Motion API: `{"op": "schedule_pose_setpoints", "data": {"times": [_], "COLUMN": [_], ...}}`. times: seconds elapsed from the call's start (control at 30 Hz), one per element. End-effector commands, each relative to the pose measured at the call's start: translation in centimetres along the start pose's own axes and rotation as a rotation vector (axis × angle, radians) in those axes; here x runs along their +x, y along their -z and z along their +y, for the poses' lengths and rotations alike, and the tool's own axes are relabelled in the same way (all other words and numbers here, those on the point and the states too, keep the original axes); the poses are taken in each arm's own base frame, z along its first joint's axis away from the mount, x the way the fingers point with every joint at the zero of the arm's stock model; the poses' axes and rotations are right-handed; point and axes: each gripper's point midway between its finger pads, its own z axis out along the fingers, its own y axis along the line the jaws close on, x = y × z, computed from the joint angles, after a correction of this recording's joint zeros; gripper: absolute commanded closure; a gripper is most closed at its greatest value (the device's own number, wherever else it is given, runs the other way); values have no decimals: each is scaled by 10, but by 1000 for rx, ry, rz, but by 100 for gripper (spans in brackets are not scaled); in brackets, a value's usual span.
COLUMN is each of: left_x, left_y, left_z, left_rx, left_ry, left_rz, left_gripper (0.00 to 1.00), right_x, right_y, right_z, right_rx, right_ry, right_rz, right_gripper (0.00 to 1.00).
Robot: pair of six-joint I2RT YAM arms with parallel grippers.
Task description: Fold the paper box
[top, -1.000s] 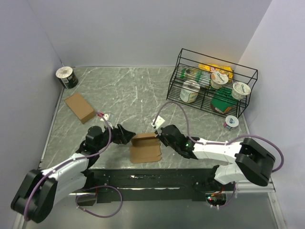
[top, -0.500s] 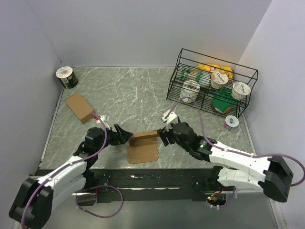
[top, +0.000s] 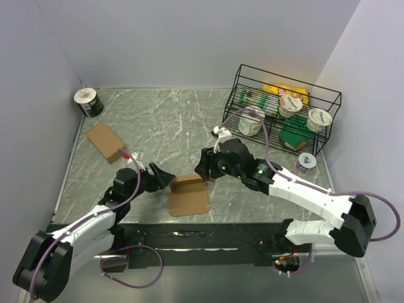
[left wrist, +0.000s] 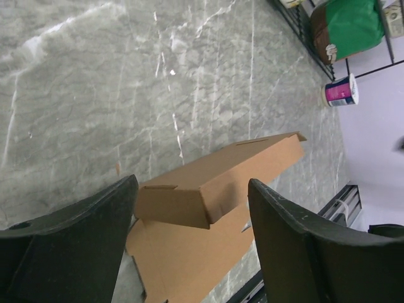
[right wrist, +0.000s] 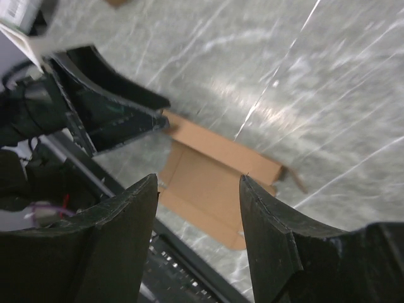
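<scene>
Seen from above, the paper box [top: 189, 197] lies near the front edge of the table [top: 164, 120], a flat sheet with its far wall folded upright. The left gripper [top: 164, 178] sits just beside the left end of that wall with its jaws spread. The right gripper [top: 203, 170] hangs at the wall's other end, also released and holding nothing. A second cardboard box [top: 106, 142] lies well beyond the left gripper. In the left wrist view the left gripper [left wrist: 190, 186] stands released. The upright wall of the paper box [left wrist: 221, 173] runs away from between its fingers [left wrist: 76, 246], and whether either finger touches the card cannot be told. In the right wrist view the right gripper [right wrist: 197, 183] is spread wide and empty, with the paper box [right wrist: 208, 173] just beyond its fingertips and the left gripper [right wrist: 126, 113] at the box's far end.
</scene>
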Motion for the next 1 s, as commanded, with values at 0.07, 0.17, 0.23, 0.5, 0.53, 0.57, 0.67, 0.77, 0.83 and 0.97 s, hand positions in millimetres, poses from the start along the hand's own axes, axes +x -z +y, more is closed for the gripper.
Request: {"op": "schedule_pose_setpoints", "data": {"times": [0.07,0.17,0.23,0.5,0.53,0.57,0.67,0.77,0.83,0.97], "left_x": [-10,-7,-4,1,1,0,1,1,0,2], "left_y": [2,2,2,3,4,4,5,4,3,2], "left_z": [-16,-17,-16,-16,-16,-17,-16,-14,-14,-13], "left_rx": [76,90,90,102,103,105,103,95,95,100], "left_ry": [12,16,18,29,30,31,28,26,26,29], "left_rz": [-47,-33,-22,-9,-10,-14,-12,-18,-20,-16], "left_gripper": [27,29,32,34,35,36,36,37,39,43], "right_x": [23,31,33,49,50,52,53,54,55,60], "right_y": [-18,-25,-28,-41,-42,-43,-46,-51,-52,-55], "right_z": [12,6,1,-17,-20,-22,-26,-29,-30,-36], "right_rx": [-64,-49,-33,46,61,71,87,101,106,130], "right_ry": [-148,-163,-164,-154,-149,-143,-139,-133,-130,-126], "right_rz": [145,162,162,214,212,218,213,218,224,228], "right_gripper": [41,41,41,43,43,43,43,43,43,43]}}
